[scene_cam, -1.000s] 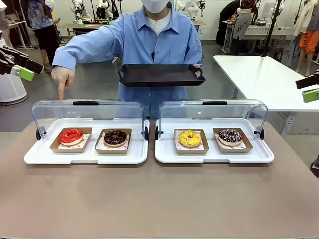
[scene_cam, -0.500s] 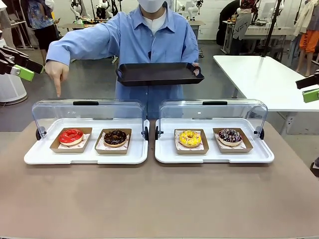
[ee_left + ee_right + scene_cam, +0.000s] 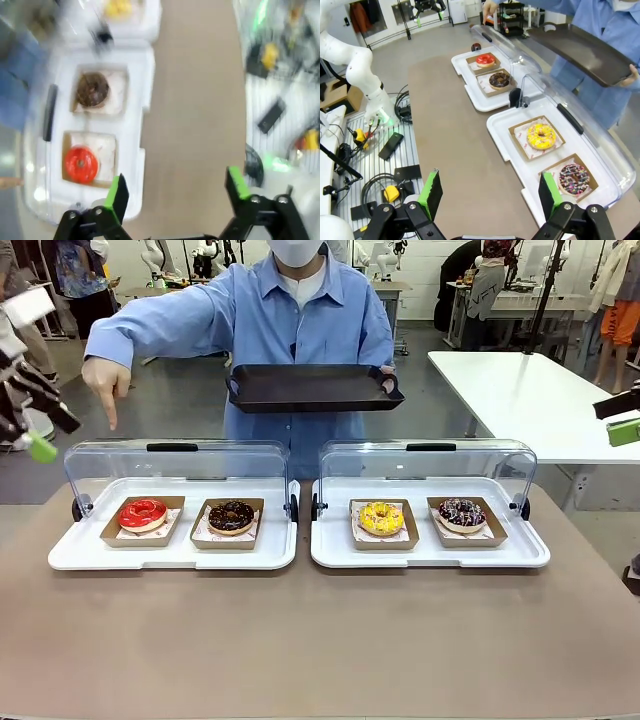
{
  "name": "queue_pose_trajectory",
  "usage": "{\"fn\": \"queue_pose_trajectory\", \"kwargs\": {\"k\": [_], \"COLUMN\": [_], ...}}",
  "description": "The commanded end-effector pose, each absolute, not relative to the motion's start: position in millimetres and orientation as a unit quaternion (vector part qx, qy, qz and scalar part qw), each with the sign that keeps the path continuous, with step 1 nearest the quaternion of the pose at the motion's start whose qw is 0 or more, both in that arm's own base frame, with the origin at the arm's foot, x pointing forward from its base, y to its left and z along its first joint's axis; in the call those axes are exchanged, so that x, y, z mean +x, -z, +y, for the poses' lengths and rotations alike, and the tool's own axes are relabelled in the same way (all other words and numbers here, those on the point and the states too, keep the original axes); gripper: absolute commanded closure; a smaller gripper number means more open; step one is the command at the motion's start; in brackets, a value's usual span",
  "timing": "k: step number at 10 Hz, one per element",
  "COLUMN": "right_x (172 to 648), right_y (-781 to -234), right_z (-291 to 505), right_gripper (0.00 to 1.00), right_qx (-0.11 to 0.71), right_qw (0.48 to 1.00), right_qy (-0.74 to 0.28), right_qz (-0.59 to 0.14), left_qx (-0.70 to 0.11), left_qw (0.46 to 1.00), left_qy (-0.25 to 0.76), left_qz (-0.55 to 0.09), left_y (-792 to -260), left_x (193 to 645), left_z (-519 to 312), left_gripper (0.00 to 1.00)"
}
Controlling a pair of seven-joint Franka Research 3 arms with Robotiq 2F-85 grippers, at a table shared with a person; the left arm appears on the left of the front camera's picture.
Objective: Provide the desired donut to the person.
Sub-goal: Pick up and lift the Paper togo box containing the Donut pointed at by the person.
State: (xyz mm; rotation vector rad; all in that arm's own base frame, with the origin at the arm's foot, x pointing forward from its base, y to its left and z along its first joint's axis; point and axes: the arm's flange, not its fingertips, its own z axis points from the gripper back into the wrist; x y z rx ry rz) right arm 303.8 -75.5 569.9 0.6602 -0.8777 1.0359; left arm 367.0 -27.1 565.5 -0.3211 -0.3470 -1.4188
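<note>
Across the table the person (image 3: 300,310) in a light-blue shirt holds a black tray (image 3: 310,388) in one hand. The other hand (image 3: 105,385) points a finger down over the left case, above the red donut (image 3: 142,512) (image 3: 81,164) (image 3: 485,60). Beside the red one sits a chocolate donut (image 3: 231,515) (image 3: 93,90). The right case holds a yellow donut (image 3: 381,517) (image 3: 541,136) and a dark sprinkled donut (image 3: 461,512) (image 3: 575,176). My left gripper (image 3: 45,430) (image 3: 177,192) hovers open and blurred at the left edge, beside the left case. My right gripper (image 3: 622,425) (image 3: 489,194) hangs open off the table's right side.
Each white display tray (image 3: 170,552) (image 3: 430,555) has a clear lid (image 3: 175,465) (image 3: 430,465) raised at its far side. Every donut lies in a brown paper boat. The brown tabletop (image 3: 320,640) in front of the trays is bare. A white table (image 3: 530,390) stands at the right.
My left gripper has swung and rolled at the left edge, its green pad now lower. The person's pointing hand and tray shifted slightly left. The right arm has not moved.
</note>
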Motion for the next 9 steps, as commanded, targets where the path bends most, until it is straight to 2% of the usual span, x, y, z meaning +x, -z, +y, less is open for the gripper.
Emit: {"fn": "queue_pose_trajectory", "kwargs": {"k": [1, 2, 4, 5, 9], "right_x": [306, 306, 306, 306, 306], "right_y": [-569, -569, -569, -569, -569], "right_z": [-75, -75, -75, -75, -75], "right_gripper": [0.0, 0.0, 0.0, 0.0, 0.0], "right_qx": [0.307, 0.307, 0.307, 0.307, 0.307], "right_qw": [0.718, 0.718, 0.718, 0.718, 0.718], "right_qy": [-0.472, -0.472, -0.472, -0.472, -0.472], "right_qz": [-0.409, -0.409, -0.409, -0.409, -0.409], "left_qx": [0.054, 0.065, 0.083, 0.018, 0.018], "left_qw": [0.696, 0.692, 0.707, 0.696, 0.696], "left_qy": [0.716, 0.719, 0.702, 0.718, 0.718], "left_qz": [0.002, 0.032, 0.021, 0.011, 0.011], "left_y": [-541, -531, -516, -528, -528], "left_x": [357, 365, 375, 362, 362], "left_z": [-43, -44, -46, -47, -47], "left_gripper": [0.0, 0.0, 0.0, 0.0, 0.0]}}
